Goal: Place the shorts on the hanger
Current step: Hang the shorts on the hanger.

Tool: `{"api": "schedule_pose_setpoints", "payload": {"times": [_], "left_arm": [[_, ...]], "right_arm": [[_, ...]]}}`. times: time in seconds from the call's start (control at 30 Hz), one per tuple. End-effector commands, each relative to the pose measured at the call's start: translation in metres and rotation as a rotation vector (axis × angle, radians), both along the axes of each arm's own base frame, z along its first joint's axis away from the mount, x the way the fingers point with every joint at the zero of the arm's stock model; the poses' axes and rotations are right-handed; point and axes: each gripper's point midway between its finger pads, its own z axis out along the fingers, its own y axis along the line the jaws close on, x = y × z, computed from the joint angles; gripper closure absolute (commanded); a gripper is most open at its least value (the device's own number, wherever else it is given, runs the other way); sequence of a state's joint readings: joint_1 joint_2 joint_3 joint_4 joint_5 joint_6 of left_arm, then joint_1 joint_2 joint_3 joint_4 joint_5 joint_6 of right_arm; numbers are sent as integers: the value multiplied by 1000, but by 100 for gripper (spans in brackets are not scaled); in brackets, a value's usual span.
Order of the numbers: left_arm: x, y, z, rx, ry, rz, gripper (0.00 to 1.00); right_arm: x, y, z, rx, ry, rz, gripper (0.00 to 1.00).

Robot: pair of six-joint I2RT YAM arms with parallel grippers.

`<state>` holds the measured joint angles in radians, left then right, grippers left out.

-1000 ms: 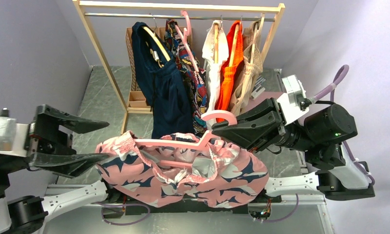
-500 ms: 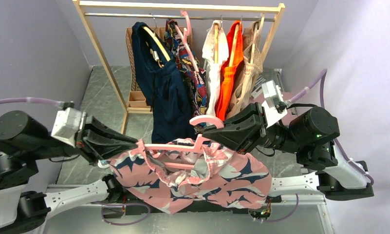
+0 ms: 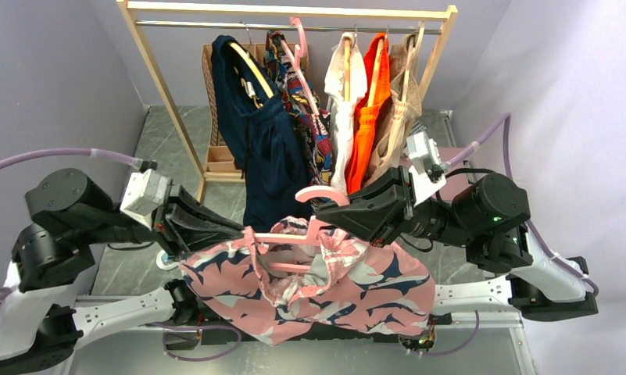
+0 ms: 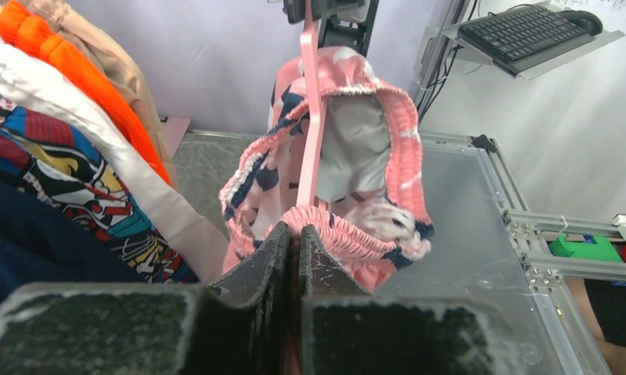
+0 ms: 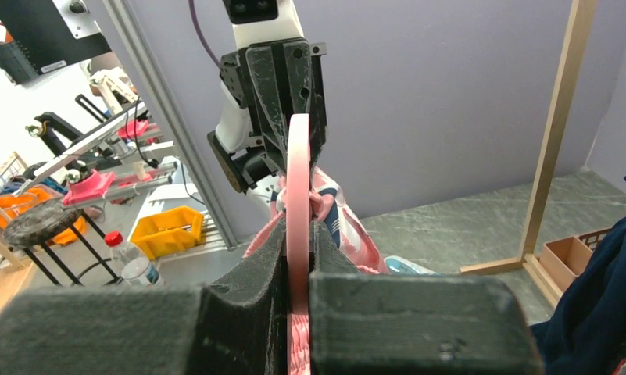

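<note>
Since a second ago the left arm has swung in from the left edge, and its left pincer (image 3: 239, 233), then spread wide with its lower finger at the cloth's left edge, has come together at the left end of the hanger (image 3: 290, 237). The right arm has drifted a little leftward with its load, and the left side of the shorts (image 3: 348, 285) has been drawn inward

Nearest the arm bases, the shorts hang in a loose pink, navy and white heap above the near edge of the counter (image 3: 149, 152). Their gathered waistband is looped about the hanger's lower bars, and one leg droops lowest at the front. The left wrist view shows the left pincer (image 4: 298, 234) clamped on the elastic waistband of the shorts (image 4: 403, 156), with the hanger (image 4: 309, 141) rising edge-on just beyond the tips. Just beyond the shorts, the right pincer (image 3: 325, 215) is clamped on the hanger near its hook. The right wrist view has the right pincer (image 5: 298, 226) pressed against both faces of the thin pink hanger (image 5: 298, 172). Farther back stands the wooden rail (image 3: 294, 9), carrying a navy garment (image 3: 266, 148), a multicolour one (image 3: 305, 101), a white one (image 3: 342, 101) and an orange one (image 3: 368, 117)
</note>
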<state>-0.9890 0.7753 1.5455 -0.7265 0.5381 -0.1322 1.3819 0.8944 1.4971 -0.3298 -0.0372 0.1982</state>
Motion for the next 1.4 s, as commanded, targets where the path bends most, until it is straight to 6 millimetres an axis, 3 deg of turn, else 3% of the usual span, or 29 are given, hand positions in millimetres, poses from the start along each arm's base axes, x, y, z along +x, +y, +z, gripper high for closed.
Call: {"api": "schedule_pose_setpoints", "payload": {"times": [0.0, 0.1, 0.3, 0.47, 0.63, 0.87, 1.1, 1.23, 1.37], "left_arm": [[-1, -24, 6, -43, 2, -95, 93], [2, -31, 5, -41, 10, -100, 92], [-2, -20, 13, -61, -9, -81, 48], [-9, -3, 36, -107, -58, -58, 30], [-12, 6, 47, -117, -83, -45, 24], [-7, 0, 29, -24, -31, -46, 22], [-7, 28, 40, -8, -11, 63, 21], [-6, 33, 23, 57, 40, 89, 21], [0, 25, -5, 156, 88, 89, 20]], "right_arm": [[3, -6, 39, 169, -24, -22, 100], [1, -11, 43, 216, -30, -15, 100], [-5, -25, 46, 288, -40, 6, 100], [-6, -25, 45, 281, -49, 8, 100], [-6, -15, 39, 222, -58, 15, 100], [-1, -13, 32, 172, -59, -12, 100], [-1, -23, 29, 183, -61, -24, 100], [1, -23, 26, 172, -67, -33, 100], [2, -18, 23, 155, -74, -33, 100]]}}
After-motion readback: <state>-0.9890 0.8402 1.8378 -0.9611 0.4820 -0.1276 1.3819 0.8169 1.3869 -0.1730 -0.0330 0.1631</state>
